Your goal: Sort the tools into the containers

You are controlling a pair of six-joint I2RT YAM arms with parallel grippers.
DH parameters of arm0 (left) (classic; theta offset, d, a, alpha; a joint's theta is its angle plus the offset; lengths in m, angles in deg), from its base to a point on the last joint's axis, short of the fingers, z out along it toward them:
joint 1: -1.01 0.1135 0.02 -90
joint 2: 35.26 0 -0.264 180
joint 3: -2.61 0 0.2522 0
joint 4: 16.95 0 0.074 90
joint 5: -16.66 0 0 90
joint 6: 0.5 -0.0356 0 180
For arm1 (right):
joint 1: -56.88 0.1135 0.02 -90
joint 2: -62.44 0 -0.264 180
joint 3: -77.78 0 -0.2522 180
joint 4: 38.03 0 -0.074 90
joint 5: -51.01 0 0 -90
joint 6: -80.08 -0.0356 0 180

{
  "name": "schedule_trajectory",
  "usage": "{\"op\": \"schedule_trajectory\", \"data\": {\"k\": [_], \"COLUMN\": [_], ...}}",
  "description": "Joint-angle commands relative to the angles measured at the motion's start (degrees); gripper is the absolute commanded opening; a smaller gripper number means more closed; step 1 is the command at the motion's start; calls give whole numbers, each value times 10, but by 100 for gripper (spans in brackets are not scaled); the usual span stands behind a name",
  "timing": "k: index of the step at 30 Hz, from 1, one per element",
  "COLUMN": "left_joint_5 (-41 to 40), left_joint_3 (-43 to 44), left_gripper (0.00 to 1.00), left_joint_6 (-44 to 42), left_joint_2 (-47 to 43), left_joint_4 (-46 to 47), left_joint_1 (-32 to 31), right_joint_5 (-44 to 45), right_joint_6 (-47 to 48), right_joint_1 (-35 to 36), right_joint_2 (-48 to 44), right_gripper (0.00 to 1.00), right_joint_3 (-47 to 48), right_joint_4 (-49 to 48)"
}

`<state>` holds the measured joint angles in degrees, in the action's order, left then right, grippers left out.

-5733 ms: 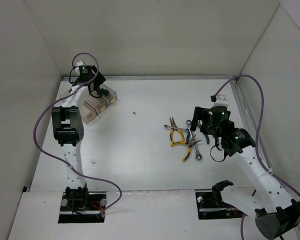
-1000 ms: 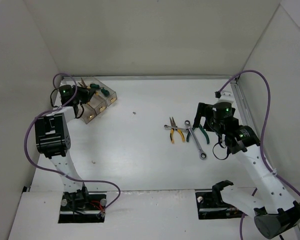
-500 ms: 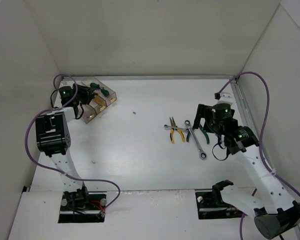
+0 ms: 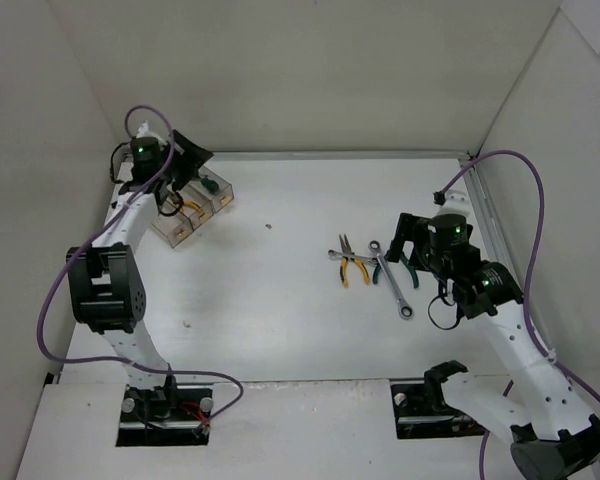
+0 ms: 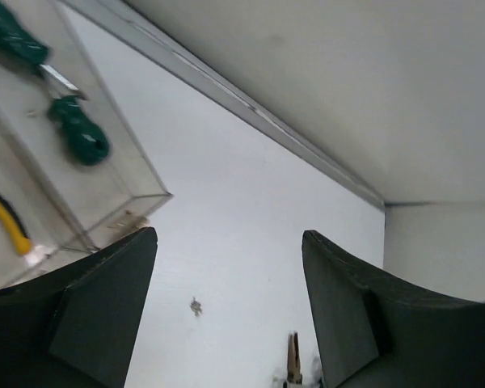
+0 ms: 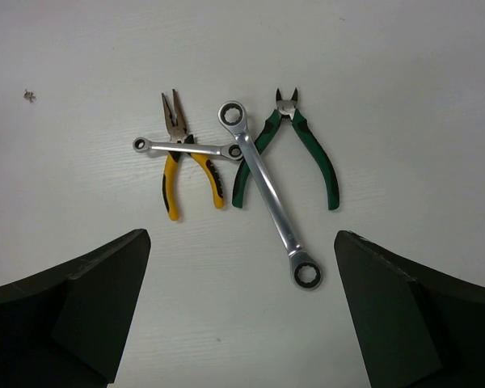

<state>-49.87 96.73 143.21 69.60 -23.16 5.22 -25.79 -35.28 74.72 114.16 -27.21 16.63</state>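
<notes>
Containers (image 5: 121, 190): green-handled screwdrivers (image 5: 79, 139) in one; yellow-handled pliers (image 5: 8, 225) in its neighbour.

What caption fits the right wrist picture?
Open right gripper above yellow pliers, green cutters, small wrench and big wrench.

**Tools and bins: layout**

Three joined clear plastic bins (image 4: 180, 232), far left: two green-handled screwdrivers (image 5: 79, 139) in one, a yellow-handled tool (image 5: 6, 220) in the next. Loose, lying flat: short silver wrench (image 6: 186, 147) across yellow-handled needle-nose pliers (image 6: 171, 182); long silver ratchet wrench (image 6: 271, 202) crossing green-handled cutters (image 6: 323, 170).
</notes>
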Motion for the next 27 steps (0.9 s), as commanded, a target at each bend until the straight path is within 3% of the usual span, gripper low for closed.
{"op": "schedule_trajectory", "data": {"k": [1, 6, 12, 18, 21, 27], "left_joint_5": [-44, -147, -184, -184, -206, -200], "left_joint_3": [73, 131, 125, 153, 209, 212], "left_gripper": [68, 67, 63, 59, 59, 56], "left_joint_6": [-141, -227, -200, -158, -152, -134], "left_joint_2": [-55, -30, 30, 107, 149, 179], "left_joint_4": [-143, -303, -352, -352, -380, -382], "left_joint_1": [-78, -236, -381, -463, -490, -503], "right_joint_5": [5, 4, 2, -8, -15, -24], "right_joint_6": [-7, -14, -19, -11, -9, -7], "right_joint_1": [-4, -4, -5, -5, -5, -7], "right_joint_2": [-10, -14, -14, -25, -29, -40], "right_gripper": [98, 97, 96, 96, 96, 95], "right_joint_3": [0, -9, -12, -17, -18, -21], "right_joint_4": [-28, -28, -28, -27, -23, -15]}}
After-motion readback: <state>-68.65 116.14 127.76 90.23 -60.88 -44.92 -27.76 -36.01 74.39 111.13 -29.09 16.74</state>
